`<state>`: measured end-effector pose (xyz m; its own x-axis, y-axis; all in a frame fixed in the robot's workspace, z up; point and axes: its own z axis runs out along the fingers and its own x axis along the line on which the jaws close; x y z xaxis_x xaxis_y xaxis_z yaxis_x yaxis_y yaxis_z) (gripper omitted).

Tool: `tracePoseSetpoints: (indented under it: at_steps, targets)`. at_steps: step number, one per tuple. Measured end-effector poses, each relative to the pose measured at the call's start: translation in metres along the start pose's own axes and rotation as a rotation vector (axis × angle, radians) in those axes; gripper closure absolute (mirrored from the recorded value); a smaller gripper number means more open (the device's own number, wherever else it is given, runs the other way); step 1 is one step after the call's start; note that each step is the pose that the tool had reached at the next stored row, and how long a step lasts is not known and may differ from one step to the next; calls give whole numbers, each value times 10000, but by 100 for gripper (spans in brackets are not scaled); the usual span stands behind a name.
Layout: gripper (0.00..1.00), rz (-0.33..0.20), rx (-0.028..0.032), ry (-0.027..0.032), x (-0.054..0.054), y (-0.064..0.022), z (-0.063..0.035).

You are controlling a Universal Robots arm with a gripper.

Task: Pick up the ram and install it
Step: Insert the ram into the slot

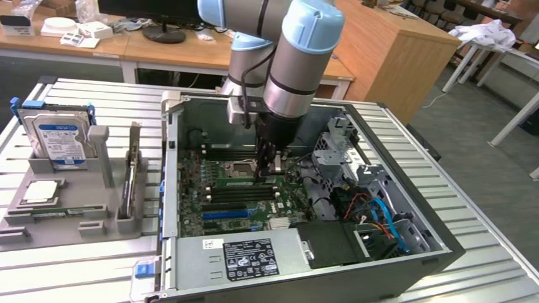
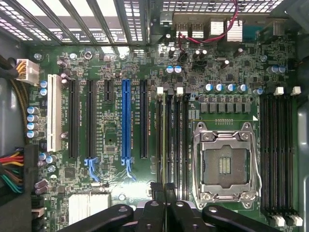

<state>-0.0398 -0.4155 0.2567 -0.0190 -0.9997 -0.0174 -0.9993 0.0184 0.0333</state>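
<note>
My gripper (image 1: pixel 271 169) is down inside the open computer case (image 1: pixel 438 252), just over the black memory slots (image 2: pixel 177 140) beside the empty processor socket (image 2: pixel 223 162). In the wrist view its two dark fingertips (image 2: pixel 155 189) stand pressed close together at the near end of those slots. The ram (image 2: pixel 169 145) shows edge-on as a thin dark strip that runs away from the fingertips in line with a slot, and the fingers look shut on it. In the exterior view a narrow green strip (image 1: pixel 234 184) lies along the slots right beside the fingers.
A grey fixture (image 1: pixel 59 230) at the exterior view's left holds the blue-labelled hard drive (image 1: pixel 57 137) and the square processor chip (image 1: pixel 42 192). Inside the case, a drive cage (image 1: pixel 341 148), coloured cables (image 1: pixel 383 211) and the power supply (image 1: pixel 248 259) lie well clear of the gripper.
</note>
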Motion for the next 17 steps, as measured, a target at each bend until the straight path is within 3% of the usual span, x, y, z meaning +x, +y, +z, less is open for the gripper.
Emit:
tracePoseSetpoints:
  at_steps: [17]
  targets:
    - [88, -1, -1, 2, 1, -2, 59]
